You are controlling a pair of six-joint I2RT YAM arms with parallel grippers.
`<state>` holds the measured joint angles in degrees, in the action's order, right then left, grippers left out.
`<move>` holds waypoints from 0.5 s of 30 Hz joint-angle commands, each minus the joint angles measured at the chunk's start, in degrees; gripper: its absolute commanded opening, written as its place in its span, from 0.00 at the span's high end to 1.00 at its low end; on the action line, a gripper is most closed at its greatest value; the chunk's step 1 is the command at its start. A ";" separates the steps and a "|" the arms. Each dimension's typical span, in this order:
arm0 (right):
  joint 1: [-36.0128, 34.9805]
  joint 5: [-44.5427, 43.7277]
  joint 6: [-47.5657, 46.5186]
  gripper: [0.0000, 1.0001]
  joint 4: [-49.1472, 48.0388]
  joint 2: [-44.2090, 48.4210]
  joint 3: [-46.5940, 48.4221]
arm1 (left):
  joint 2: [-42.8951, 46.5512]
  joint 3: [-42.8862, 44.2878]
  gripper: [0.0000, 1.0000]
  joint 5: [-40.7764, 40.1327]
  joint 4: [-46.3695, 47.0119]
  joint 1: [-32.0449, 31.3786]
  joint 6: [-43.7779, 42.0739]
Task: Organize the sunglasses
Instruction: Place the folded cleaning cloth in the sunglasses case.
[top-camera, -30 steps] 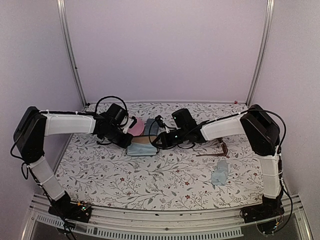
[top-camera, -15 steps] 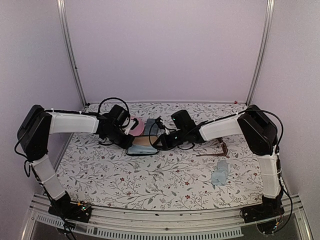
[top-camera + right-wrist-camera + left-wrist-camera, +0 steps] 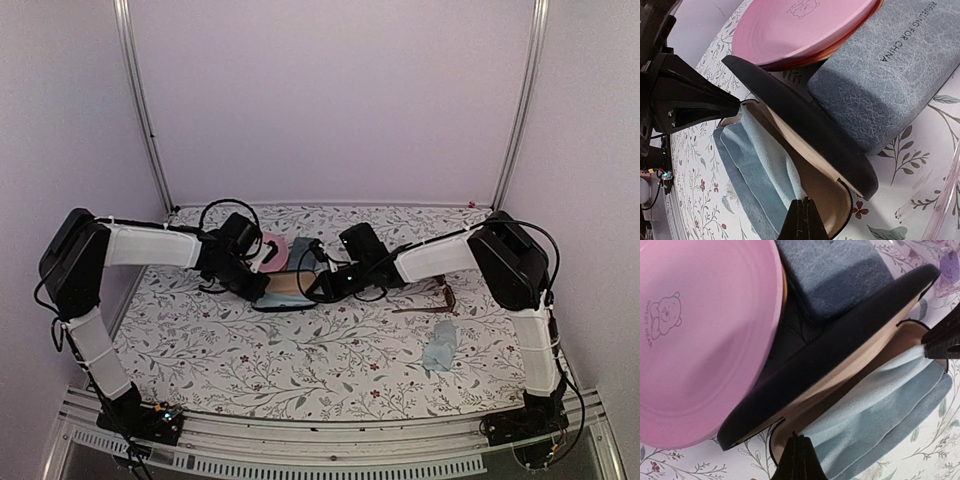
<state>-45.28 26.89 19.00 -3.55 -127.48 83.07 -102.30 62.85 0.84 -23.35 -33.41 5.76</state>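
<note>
The reddish-brown sunglasses (image 3: 436, 298) lie unfolded on the table to the right, away from both grippers. A pale translucent curved rim (image 3: 941, 207) shows at the right edge of the right wrist view; I cannot tell whether it is sunglasses. The black oval case (image 3: 286, 282) (image 3: 840, 340) (image 3: 805, 125) stands open with a light blue cloth (image 3: 880, 405) (image 3: 765, 160) lying in it and over its front rim. My left gripper (image 3: 262, 287) (image 3: 799, 437) is shut, its tip at the cloth's left end. My right gripper (image 3: 312, 287) (image 3: 803, 201) is shut at the cloth's right end.
A pink plate (image 3: 272, 250) (image 3: 700, 330) and a grey-blue rectangular case (image 3: 303, 255) (image 3: 890, 75) sit right behind the black case. A second light blue cloth (image 3: 440, 347) lies crumpled near the front right. Metal frame posts stand at the back corners.
Both arms have edged closer to the open case. Less of the cloth hangs out over the case's front rim than before.
</note>
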 commanded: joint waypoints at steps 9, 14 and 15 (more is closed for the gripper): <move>0.44 -2.71 -1.33 1.00 1.73 -1.02 2.23 | -2.20 1.39 1.00 0.04 0.72 0.71 -0.74; 0.46 -3.35 -1.51 1.00 2.04 -1.15 2.29 | -2.59 1.69 1.00 -0.34 0.77 0.71 -0.84; 0.45 -3.41 -1.51 1.00 2.07 -1.12 2.36 | -2.68 1.71 1.00 -0.32 0.83 0.71 -0.85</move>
<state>-45.25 24.86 18.20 -2.50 -127.63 83.96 -104.18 62.92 0.80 -23.29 -33.39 5.56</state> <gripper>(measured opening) 0.012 0.007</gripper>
